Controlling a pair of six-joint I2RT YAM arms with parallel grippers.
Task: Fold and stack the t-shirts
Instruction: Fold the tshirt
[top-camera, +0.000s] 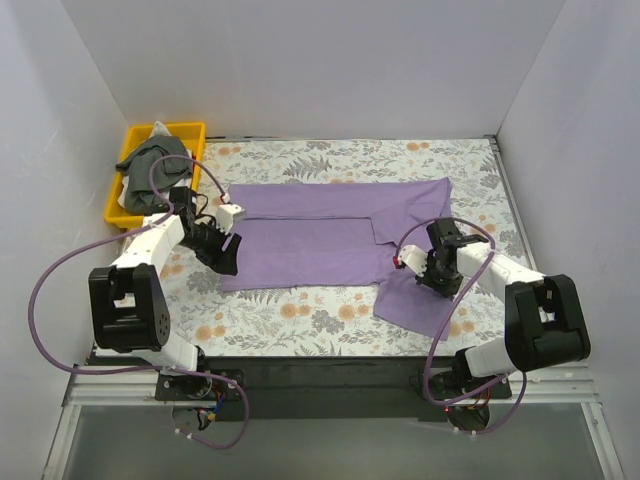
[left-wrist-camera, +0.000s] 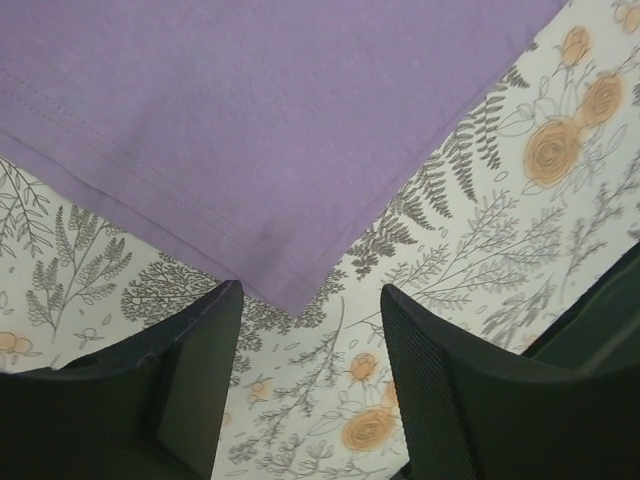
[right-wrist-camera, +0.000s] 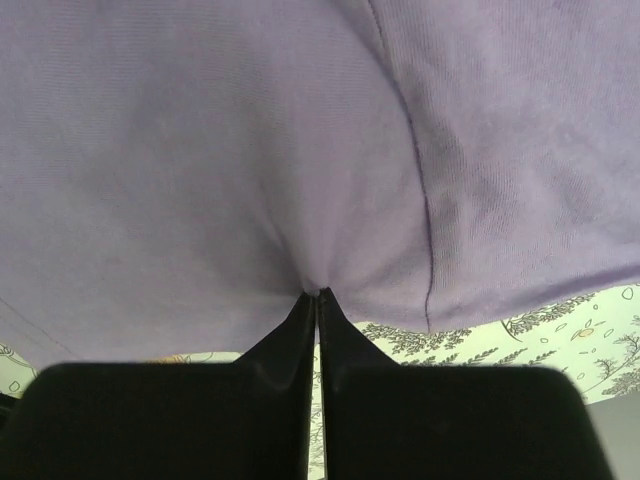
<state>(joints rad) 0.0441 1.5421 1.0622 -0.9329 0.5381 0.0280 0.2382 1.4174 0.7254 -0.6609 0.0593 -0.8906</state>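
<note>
**White-walled booth, floral table: right jaws pinching lilac cloth, left spread at a hem corner**

Looking down on a table (top-camera: 300, 320) dressed in a fern-and-rose print, with plain white walls closing round it at 9, 12 and 3 o'clock. Finding a yellow tray (top-camera: 118, 205) in the 10 o'clock corner, holding the dark grey-green t-shirt (top-camera: 150, 160) in a loose heap that is riding up over the rim. Seeing the lilac t-shirt (top-camera: 310, 235) lying flat across the table's middle, partly folded over itself, with one flap trailing toward 5 o'clock. Noting purple cables (top-camera: 45, 290) looping out wide of both bases at 7 and 5 o'clock.

Reaching in with the left arm (top-camera: 150, 240) from 7 o'clock, elbow bent, wrist tipped down at the shirt's 8 o'clock corner. Keeping the left gripper (left-wrist-camera: 310, 300) spread, its two dark fingers (left-wrist-camera: 190, 380) straddling the hemmed corner; not telling from these views whether they are touching cloth.

Bending the right arm (top-camera: 500, 270) in from 5 o'clock toward the trailing flap at 4 o'clock. Pressing the right gripper (right-wrist-camera: 318, 296) together on a small gather of lilac cloth, just beside a stitched seam (right-wrist-camera: 420, 200), with puckers fanning out from the tips.
</note>
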